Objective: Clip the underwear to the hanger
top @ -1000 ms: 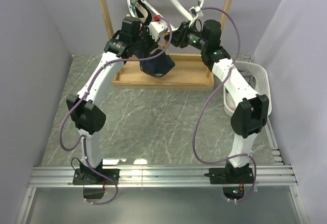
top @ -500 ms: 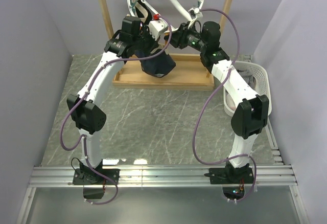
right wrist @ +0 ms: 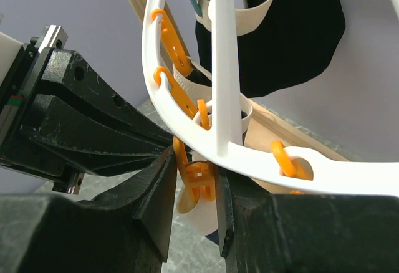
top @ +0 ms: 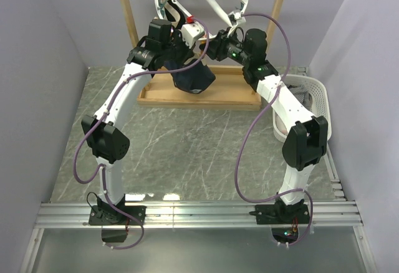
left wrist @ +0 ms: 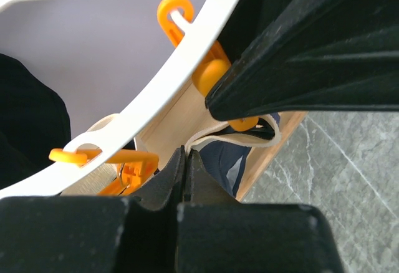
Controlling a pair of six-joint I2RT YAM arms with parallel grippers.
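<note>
**Desk:** What does the left tool [left wrist: 186, 158] have?

**Photographer:** Its jaws are pressed together on the cream waistband [left wrist: 232, 137] of the underwear [top: 193, 81], pinched at the very edge. The navy body sags below it in a slack pouch over the wooden base of the rack frame [top: 128, 11], at the far end of the desk [top: 187, 154].

**Desk:** And the right tool [right wrist: 195, 168]?

**Photographer:** It is clenched on an orange clip [right wrist: 198, 182] dangling from the rim of the hanger [right wrist: 249, 161], with a finger on each side. I cannot tell whether the clip's mouth is sprung open.

**Desk:** How will the garment handle?

**Photographer:** It looks light and limp. It droops wherever nothing holds it, so it won't push into a clip by itself. The waistband is the firmer part, a flat elastic strip, and that is the place both to grip and to feed in. A loop of it lies just beside the clip and appears to touch orange plastic.

**Desk:** Any risks?

**Photographer:** The hanger hangs free and would probably swing at a nudge. Thin elastic could also slide out of so narrow a pinch. A black garment [right wrist: 293, 30] is already pegged farther round the ring.
</note>
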